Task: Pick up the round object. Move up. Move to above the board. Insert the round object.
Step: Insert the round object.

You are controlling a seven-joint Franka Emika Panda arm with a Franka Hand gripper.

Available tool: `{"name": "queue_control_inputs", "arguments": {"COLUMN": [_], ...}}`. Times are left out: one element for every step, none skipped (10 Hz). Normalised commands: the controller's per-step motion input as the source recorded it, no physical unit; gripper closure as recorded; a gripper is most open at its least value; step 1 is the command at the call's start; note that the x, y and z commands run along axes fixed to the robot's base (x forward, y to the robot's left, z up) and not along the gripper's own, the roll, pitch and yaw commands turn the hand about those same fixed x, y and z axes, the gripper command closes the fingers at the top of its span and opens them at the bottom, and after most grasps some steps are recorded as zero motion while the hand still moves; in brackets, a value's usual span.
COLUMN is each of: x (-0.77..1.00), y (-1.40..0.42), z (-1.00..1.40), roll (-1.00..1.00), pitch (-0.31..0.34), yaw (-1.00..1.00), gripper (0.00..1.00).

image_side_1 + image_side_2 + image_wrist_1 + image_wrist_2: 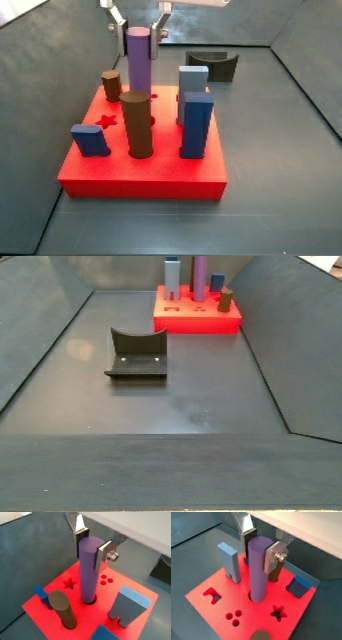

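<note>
The purple cylinder peg [88, 572] hangs upright with its foot just above a round hole of the red board [40, 606]. It also shows in the other wrist view [258, 567] and in both side views [138, 60] [198, 274]. My gripper [92, 543] straddles the peg's top end, also seen in a wrist view [261, 546] and a side view [138, 22]. Its fingers press against the peg, one on each side, so the gripper is closed on it. The board [147, 175] lies on the floor at one end of the bin [201, 322].
On the board stand two brown cylinders [136, 125] [111, 85], tall blue blocks [197, 120] and a small blue block [91, 138], close round the peg. A star cutout [69, 583] lies beside it. A dark grey curved block [136, 354] sits on the floor. Grey walls surround the floor.
</note>
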Motion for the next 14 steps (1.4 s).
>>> {"name": "queue_control_inputs", "arguments": {"x": [0.0,0.0,0.0,0.0,0.06,0.2,0.22,0.09,0.06,0.0,-0.03,-0.05,-0.14,-0.23], "y": [0.0,0.0,-0.01,-0.03,-0.01,0.0,0.0,0.0,0.0,0.0,-0.05,-0.05,-0.16,-0.19], "z": [-0.22,-0.29,-0.43,-0.5,-0.37,-0.28,-0.18,-0.13,-0.11,-0.12,-0.48,-0.89,-1.0,-0.93], "roll": [0.0,0.01,0.01,0.0,0.0,0.0,0.0,0.0,0.0,0.02,0.1,0.1,0.07,0.0], "pitch": [-0.066,-0.104,-0.147,-0.144,-0.076,-0.003,0.0,0.0,0.0,0.0,-0.174,-0.186,-0.123,-0.179], "yaw": [0.0,0.0,0.0,0.0,0.0,0.0,0.0,0.0,0.0,0.0,0.0,0.0,-0.01,-0.07], "gripper": [1.0,1.0,1.0,1.0,1.0,1.0,1.0,1.0,1.0,1.0,1.0,1.0,1.0,1.0]}}
